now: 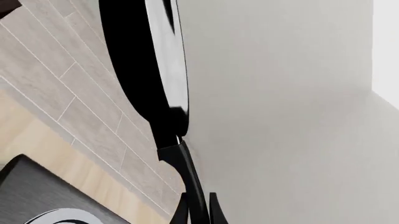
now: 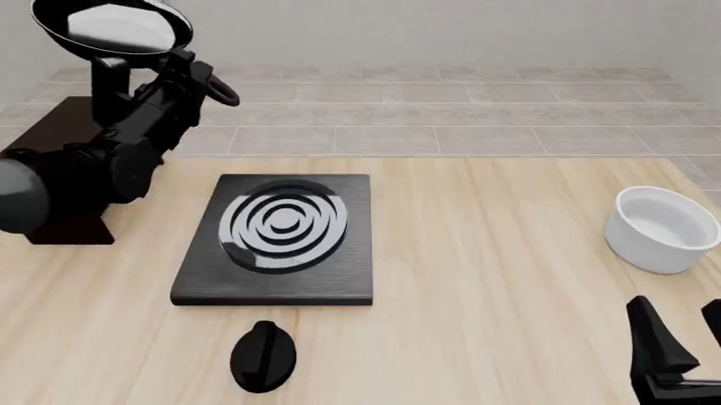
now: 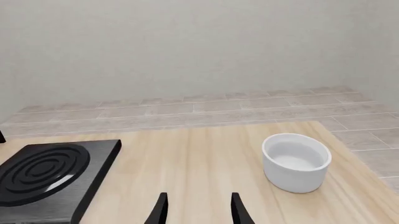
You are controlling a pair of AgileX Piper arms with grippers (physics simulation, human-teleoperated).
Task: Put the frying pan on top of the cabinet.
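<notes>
Frying pan (image 2: pixel 113 27): held high in the air at the far left of the front view, above the cabinet and clear of it; its grey-white inside faces the camera. In the left wrist view (image 1: pixel 146 65) it shows edge-on, the black handle running back between the fingers.
Left gripper (image 2: pixel 181 63): clenched on the frying pan's handle, the arm reaching up and away over the table's left side.
Cabinet (image 2: pixel 56 126): dark brown box at the table's far left edge, largely hidden behind the left arm.
Right gripper (image 3: pixel 197 210): released, fingers apart with nothing between them, low at the near right corner of the table (image 2: pixel 485 270).
Stove plate (image 2: pixel 282 236): flat black slab with grey-white rings, left of centre.
Knob (image 2: pixel 262 356): small and black, lying near the stove plate's front edge.
White bowl (image 2: pixel 663 228): upright at the table's right edge, well apart from the pan.
</notes>
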